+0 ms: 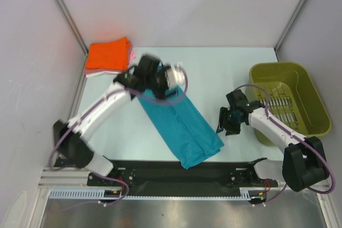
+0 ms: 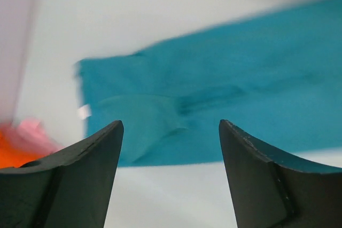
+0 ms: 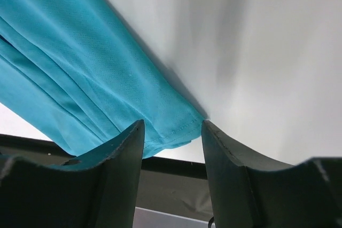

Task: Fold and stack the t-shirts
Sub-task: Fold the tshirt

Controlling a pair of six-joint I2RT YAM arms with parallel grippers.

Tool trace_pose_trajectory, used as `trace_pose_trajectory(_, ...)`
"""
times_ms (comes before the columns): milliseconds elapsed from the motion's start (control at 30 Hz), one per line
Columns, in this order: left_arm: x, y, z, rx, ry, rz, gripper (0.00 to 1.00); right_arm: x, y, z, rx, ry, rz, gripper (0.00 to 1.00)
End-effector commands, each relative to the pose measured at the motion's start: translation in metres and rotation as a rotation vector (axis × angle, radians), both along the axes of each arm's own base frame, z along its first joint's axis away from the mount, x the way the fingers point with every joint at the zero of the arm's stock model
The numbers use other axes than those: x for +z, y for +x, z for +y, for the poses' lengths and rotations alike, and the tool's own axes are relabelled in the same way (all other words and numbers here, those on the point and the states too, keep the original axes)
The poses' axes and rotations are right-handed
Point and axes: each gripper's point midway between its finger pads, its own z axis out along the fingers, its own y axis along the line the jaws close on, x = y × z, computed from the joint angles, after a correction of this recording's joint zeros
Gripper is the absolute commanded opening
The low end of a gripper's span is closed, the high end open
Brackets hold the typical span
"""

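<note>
- The pale tabletop [image 1: 224, 73] fills the middle of the top view. Grey walls [image 1: 176, 4] close it in at the back and on both sides, and a black strip [image 1: 176, 170] runs along its near edge.
- The teal t-shirt [image 1: 184, 126] lies flat as a long folded band. It runs diagonally from the centre of the frame down to the lower centre, and its lower corner just reaches the black strip.
- The olive-green basket [image 1: 315, 105] sits at the right edge of the tabletop, close against the right wall. It is well apart from the teal t-shirt, with bare tabletop between them.
- The left arm [image 1: 104, 108] reaches from the lower left up to the band's upper end. The right arm [image 1: 272, 129] stands between the basket and the band.
- A folded orange t-shirt [image 1: 108, 54] sits in the upper-left corner on top of a pink t-shirt [image 1: 131, 56]. The stack is near the left wall and just beside the left arm's wrist.
- The left gripper [image 2: 171, 124], blurred in the top view, hangs above the band's upper end. Its jaws are apart and hold nothing.
- The right gripper [image 3: 172, 124] is just right of the band's lower corner. Its jaws are apart and empty, with open tabletop beyond.
</note>
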Motion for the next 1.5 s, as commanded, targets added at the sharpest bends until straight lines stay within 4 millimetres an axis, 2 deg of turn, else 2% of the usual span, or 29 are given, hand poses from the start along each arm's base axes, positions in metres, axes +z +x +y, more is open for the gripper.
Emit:
trace_pose_trajectory(0, -0.059, -0.128, 0.002, -0.423, 0.103, 0.086, 0.79, -0.005, 0.006, 0.009, 0.037, 0.051, -0.047, 0.52)
trace_pose_trajectory(33, -0.090, -0.147, 0.016, -0.429, 0.144, 0.131, 0.77, -0.008, 0.005, 0.007, 0.039, 0.049, -0.049, 0.52)
trace_pose_trajectory(67, -0.092, -0.139, 0.021, -0.377, 0.152, 0.082, 0.67, -0.011, 0.004, 0.006, 0.040, 0.049, -0.053, 0.52)
trace_pose_trajectory(133, -0.100, -0.129, 0.039, -0.212, 0.125, 0.101, 0.60, -0.009, 0.004, 0.007, 0.047, 0.057, -0.074, 0.52)
trace_pose_trajectory(333, -0.086, -0.043, 0.070, 0.356, -0.068, 0.150, 0.57, 0.006, 0.016, 0.013, 0.033, 0.074, -0.149, 0.49)
trace_pose_trajectory(400, -0.089, -0.027, 0.078, 0.457, -0.123, 0.170, 0.59, 0.021, 0.030, 0.021, 0.077, 0.083, -0.225, 0.49)
trace_pose_trajectory(433, -0.089, -0.018, 0.090, 0.544, -0.173, 0.192, 0.60, 0.041, 0.045, 0.031, 0.100, 0.115, -0.285, 0.50)
trace_pose_trajectory(500, -0.100, -0.009, 0.100, 0.617, -0.200, 0.238, 0.61, 0.053, 0.071, 0.045, 0.157, 0.140, -0.340, 0.51)
trace_pose_trajectory(533, -0.101, 0.000, 0.113, 0.693, -0.222, 0.254, 0.63, 0.077, 0.093, 0.055, 0.180, 0.158, -0.403, 0.51)
trace_pose_trajectory(633, -0.119, 0.015, 0.141, 0.844, -0.230, 0.307, 0.66, 0.068, 0.133, 0.076, 0.233, 0.121, -0.395, 0.54)
trace_pose_trajectory(667, -0.115, 0.024, 0.146, 0.867, -0.243, 0.296, 0.68, 0.072, 0.159, 0.093, 0.245, 0.138, -0.418, 0.56)
trace_pose_trajectory(700, -0.118, 0.029, 0.151, 0.904, -0.261, 0.314, 0.68, 0.068, 0.170, 0.102, 0.257, 0.151, -0.412, 0.57)
trace_pose_trajectory(767, -0.120, 0.050, 0.170, 0.997, -0.274, 0.317, 0.71, 0.087, 0.203, 0.126, 0.271, 0.193, -0.477, 0.59)
trace_pose_trajectory(800, -0.121, 0.058, 0.176, 1.024, -0.281, 0.316, 0.72, 0.064, 0.219, 0.133, 0.270, 0.180, -0.443, 0.59)
trace_pose_trajectory(833, -0.135, 0.064, 0.186, 1.074, -0.280, 0.345, 0.74, 0.063, 0.229, 0.141, 0.276, 0.188, -0.456, 0.59)
trace_pose_trajectory(867, -0.130, 0.077, 0.194, 1.104, -0.295, 0.322, 0.74, 0.079, 0.252, 0.155, 0.281, 0.206, -0.522, 0.59)
trace_pose_trajectory(900, -0.133, 0.083, 0.197, 1.128, -0.306, 0.327, 0.75, 0.076, 0.263, 0.161, 0.279, 0.205, -0.531, 0.59)
trace_pose_trajectory(933, -0.140, 0.093, 0.203, 1.148, -0.305, 0.333, 0.75, 0.047, 0.274, 0.166, 0.267, 0.199, -0.484, 0.59)
trace_pose_trajectory(967, -0.143, 0.098, 0.205, 1.157, -0.307, 0.337, 0.75, 0.065, 0.295, 0.178, 0.257, 0.226, -0.534, 0.59)
trace_pose_trajectory(1000, -0.147, 0.102, 0.205, 1.162, -0.308, 0.344, 0.75, 0.061, 0.303, 0.184, 0.241, 0.243, -0.525, 0.58)
trace_pose_trajectory(1033, -0.151, 0.109, 0.204, 1.166, -0.310, 0.351, 0.75, 0.034, 0.314, 0.191, 0.225, 0.254, -0.491, 0.56)
trace_pose_trajectory(1100, -0.160, 0.115, 0.204, 1.180, -0.317, 0.373, 0.76, 0.039, 0.332, 0.210, 0.179, 0.320, -0.509, 0.55)
trace_pose_trajectory(1133, -0.159, 0.119, 0.203, 1.184, -0.323, 0.375, 0.75, 0.018, 0.340, 0.215, 0.164, 0.321, -0.497, 0.54)
trace_pose_trajectory(1167, -0.168, 0.122, 0.203, 1.193, -0.321, 0.393, 0.76, 0.012, 0.345, 0.221, 0.137, 0.333, -0.489, 0.54)
trace_pose_trajectory(1200, -0.170, 0.125, 0.207, 1.208, -0.331, 0.397, 0.75, 0.024, 0.357, 0.229, 0.124, 0.351, -0.528, 0.54)
trace_pose_trajectory(1233, -0.170, 0.131, 0.209, 1.212, -0.341, 0.392, 0.75, 0.002, 0.361, 0.234, 0.108, 0.353, -0.503, 0.54)
trace_pose_trajectory(1300, -0.179, 0.136, 0.216, 1.233, -0.347, 0.405, 0.72, 0.011, 0.375, 0.243, 0.065, 0.395, -0.527, 0.52)
trace_pose_trajectory(1367, -0.180, 0.144, 0.216, 1.225, -0.361, 0.401, 0.68, -0.009, 0.383, 0.247, 0.029, 0.409, -0.514, 0.51)
trace_pose_trajectory(1467, -0.191, 0.150, 0.208, 1.202, -0.387, 0.434, 0.64, -0.014, 0.394, 0.253, -0.044, 0.455, -0.519, 0.48)
